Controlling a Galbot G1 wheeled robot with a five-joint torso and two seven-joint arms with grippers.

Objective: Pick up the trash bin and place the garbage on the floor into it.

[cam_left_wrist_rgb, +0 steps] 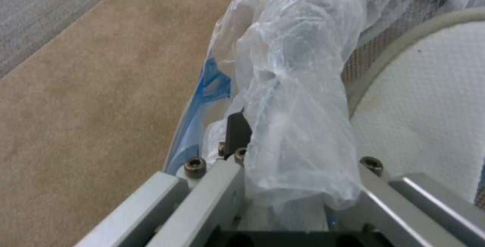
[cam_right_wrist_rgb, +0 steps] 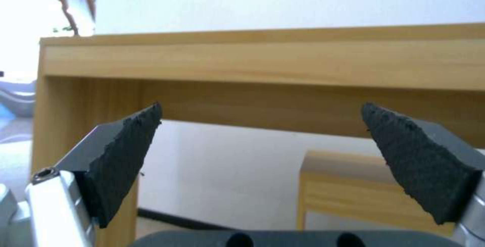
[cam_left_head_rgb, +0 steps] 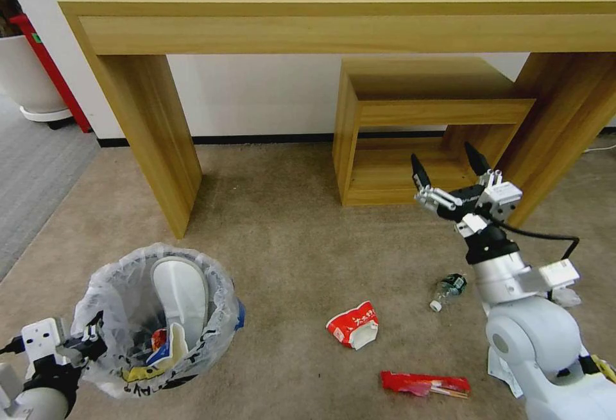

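The left gripper [cam_left_head_rgb: 86, 336] is clamped on the bagged rim of the trash bin [cam_left_head_rgb: 157, 317], holding it up off the floor [cam_left_head_rgb: 282, 240] near the litter. Inside lie a white slipper [cam_left_head_rgb: 181, 292] and wrappers. The right gripper [cam_left_head_rgb: 449, 163], fingers spread and empty, hovers above the plastic bottle [cam_left_head_rgb: 449, 288], paper bowl [cam_left_head_rgb: 354, 325] and red wrapper [cam_left_head_rgb: 425, 383].

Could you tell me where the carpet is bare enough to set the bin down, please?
The floor lies bare between the desk leg, the trash bin held by the left gripper, and the crushed bowl. Nearer the right arm it is crowded: bowl, bottle, red wrapper. The right gripper hangs open above.
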